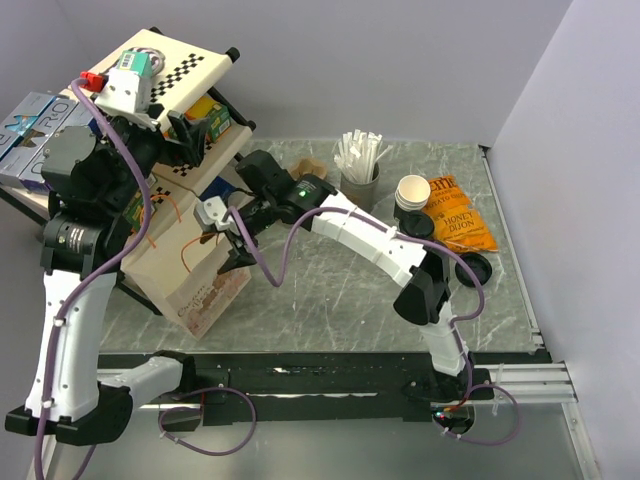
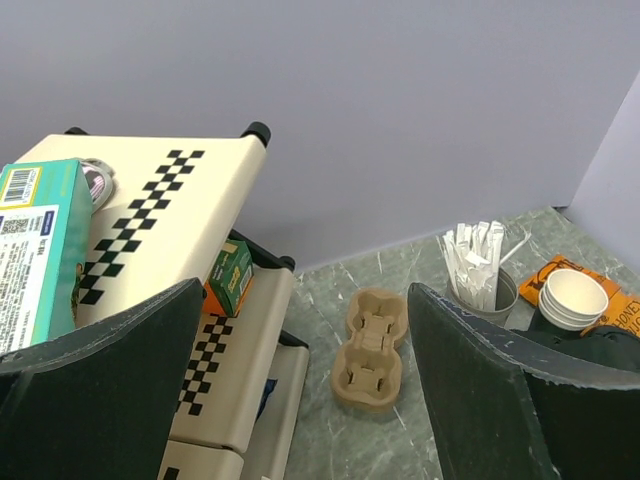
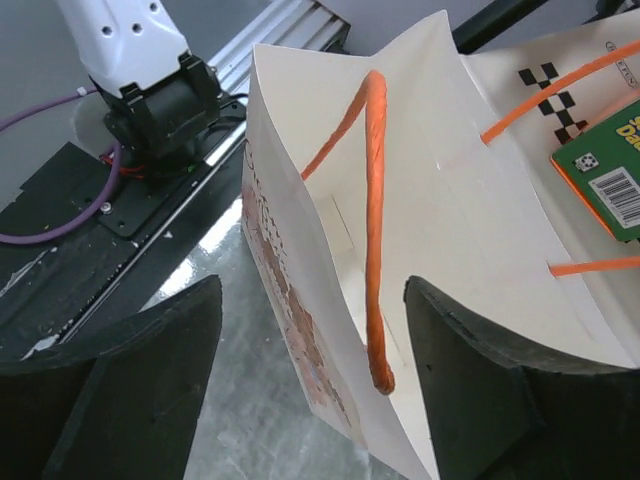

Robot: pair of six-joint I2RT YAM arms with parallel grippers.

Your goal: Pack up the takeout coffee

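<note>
Take as anchor the white paper bag with orange twine handles (image 1: 200, 290), upright and gaping. Larger, close against its left and far side: a cream shelf cart with black checker strips (image 1: 165, 50). High above that cart, left of the bag: the left gripper (image 2: 305, 300), jaws wide, nothing between them. Directly over the bag's mouth: the right gripper (image 1: 235, 250), jaws likewise spread wide, straddling one paper wall and a handle loop without clamping either. Behind the bag and just right: a brown moulded-pulp two-cup carrier (image 1: 310, 165). Well to the bag's right, in falling size: an orange crinkled snack packet (image 1: 460, 222); a grey tumbler of white wrapped straws (image 1: 360, 175); a short stack of white paper cups (image 1: 412, 190); the takeout coffee (image 1: 420, 226), small, dark, round black top, upright, long axis vertical; a loose flat black lid (image 1: 474, 268). Judge the right arm far nearer: coffee right of the pincer, beside that arm's own forearm, half hidden by it from above. Expect the pincer to close on the bag. Mind the white stack just behind the coffee and the packet close on its right.
</note>
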